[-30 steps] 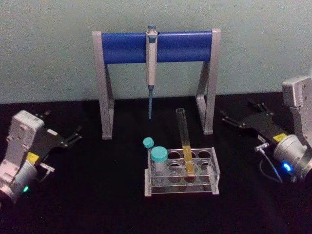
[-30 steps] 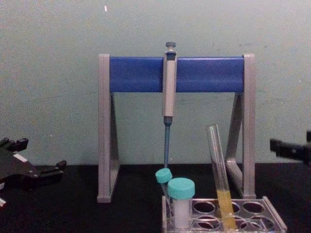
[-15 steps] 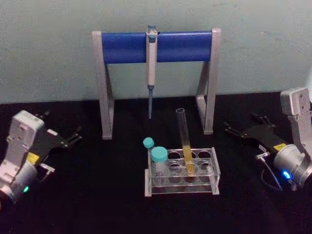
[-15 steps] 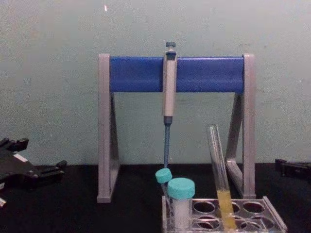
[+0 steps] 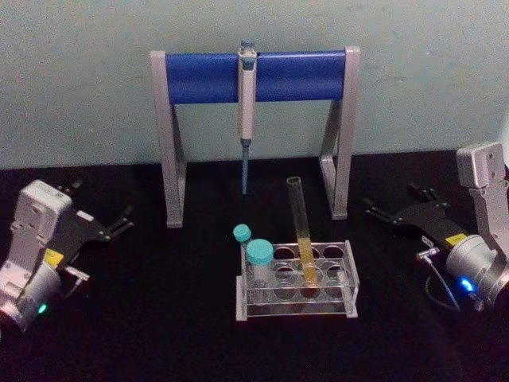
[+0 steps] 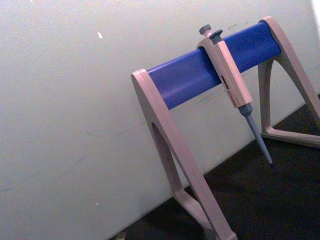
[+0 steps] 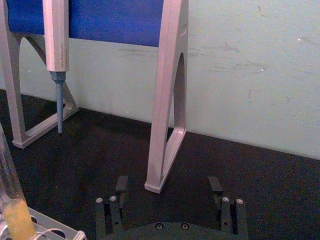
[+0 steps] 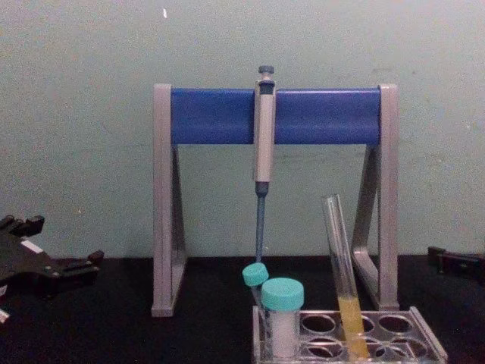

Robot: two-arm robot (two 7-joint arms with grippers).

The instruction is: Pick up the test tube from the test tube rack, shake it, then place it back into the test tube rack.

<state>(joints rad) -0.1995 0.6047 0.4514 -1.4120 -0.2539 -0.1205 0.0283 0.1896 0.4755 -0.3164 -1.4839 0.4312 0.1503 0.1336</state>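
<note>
At desk centre: test tube in test tube rack, both grippers off it.
Tube stands tilted in a middle hole, yellow liquid low, its open top leaning toward 11 o'clock. Two teal-capped vials at rack's 9 o'clock end. Pipette hangs on blue-bar stand at 12 o'clock. Left gripper at 9 o'clock, fingers apart, holding nothing. Right gripper at 3 o'clock, well apart from rack, fingers apart, holding nothing.
</note>
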